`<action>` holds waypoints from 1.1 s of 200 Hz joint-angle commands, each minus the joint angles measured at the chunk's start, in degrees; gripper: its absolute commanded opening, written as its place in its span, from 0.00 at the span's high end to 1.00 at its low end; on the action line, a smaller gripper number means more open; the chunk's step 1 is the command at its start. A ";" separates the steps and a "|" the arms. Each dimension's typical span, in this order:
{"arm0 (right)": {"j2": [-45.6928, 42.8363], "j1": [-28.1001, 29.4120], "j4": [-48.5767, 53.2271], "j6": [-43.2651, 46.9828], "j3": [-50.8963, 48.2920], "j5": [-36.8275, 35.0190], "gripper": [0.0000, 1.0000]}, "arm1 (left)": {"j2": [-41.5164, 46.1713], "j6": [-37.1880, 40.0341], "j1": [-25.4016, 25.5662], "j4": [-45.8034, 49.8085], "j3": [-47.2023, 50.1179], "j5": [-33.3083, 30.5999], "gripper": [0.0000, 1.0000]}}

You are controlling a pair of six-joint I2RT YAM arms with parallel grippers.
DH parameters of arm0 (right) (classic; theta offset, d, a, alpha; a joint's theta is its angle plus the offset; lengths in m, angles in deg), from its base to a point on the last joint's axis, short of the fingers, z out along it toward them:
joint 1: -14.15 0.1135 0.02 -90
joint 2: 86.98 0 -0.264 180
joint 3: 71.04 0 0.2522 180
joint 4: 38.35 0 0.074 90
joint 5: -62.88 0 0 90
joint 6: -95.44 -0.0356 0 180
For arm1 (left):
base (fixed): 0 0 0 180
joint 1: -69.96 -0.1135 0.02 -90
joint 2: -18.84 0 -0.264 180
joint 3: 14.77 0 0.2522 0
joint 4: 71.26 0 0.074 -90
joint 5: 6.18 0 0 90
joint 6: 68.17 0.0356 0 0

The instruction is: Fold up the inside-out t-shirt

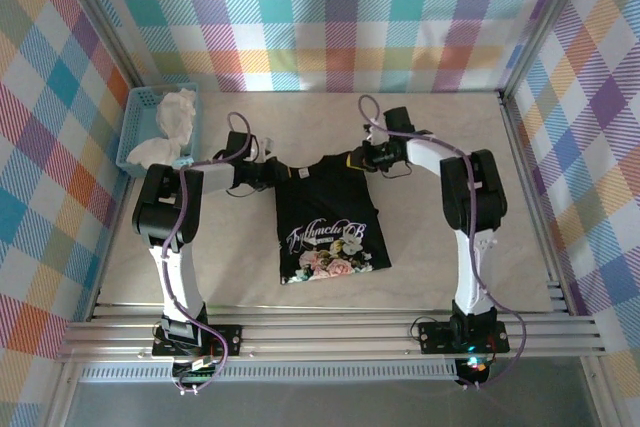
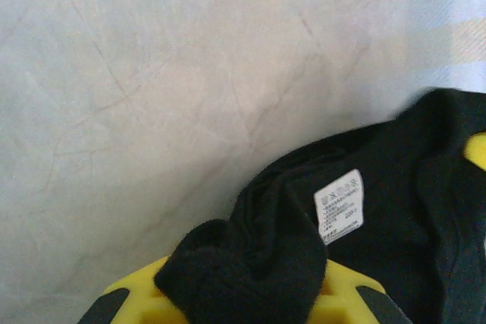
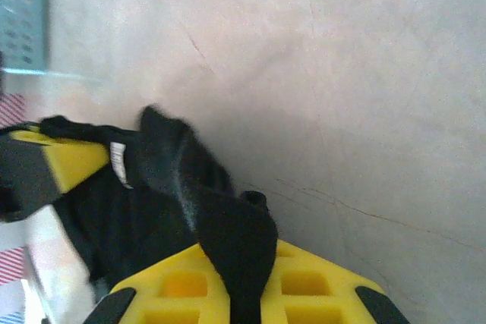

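T-shirt [image 1: 330, 222]: flat on table [image 1: 240, 267], right of light-blue basket [image 1: 135, 122], print up, sides look folded in to a strip.
Left gripper [image 1: 262, 173]: clamped on collar-edge corner nearer basket.
Right gripper [image 1: 357, 160]: clamped on corner farther from basket.
Status, est.: approx. halfway; collar-to-hem fold not yet done.

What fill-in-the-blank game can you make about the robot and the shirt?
1. The t-shirt is coloured ____.
2. The left fingers and right fingers both grip the ____.
3. The white cloth lies in the light-blue ____.
Missing words: black; t-shirt; basket.
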 commanded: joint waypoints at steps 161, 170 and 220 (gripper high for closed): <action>-8.95 -2.14 -8.61 -0.75 23.97 0.75 1.00 | 15.20 0.64 -1.30 6.76 -26.90 -1.74 1.00; -9.43 -2.14 -8.20 -0.05 25.29 0.96 1.00 | 15.69 1.50 -1.24 8.39 -28.75 -2.04 1.00; -18.82 -2.06 -13.73 1.34 8.45 5.09 1.00 | 24.89 2.97 0.79 3.15 -11.49 -2.36 1.00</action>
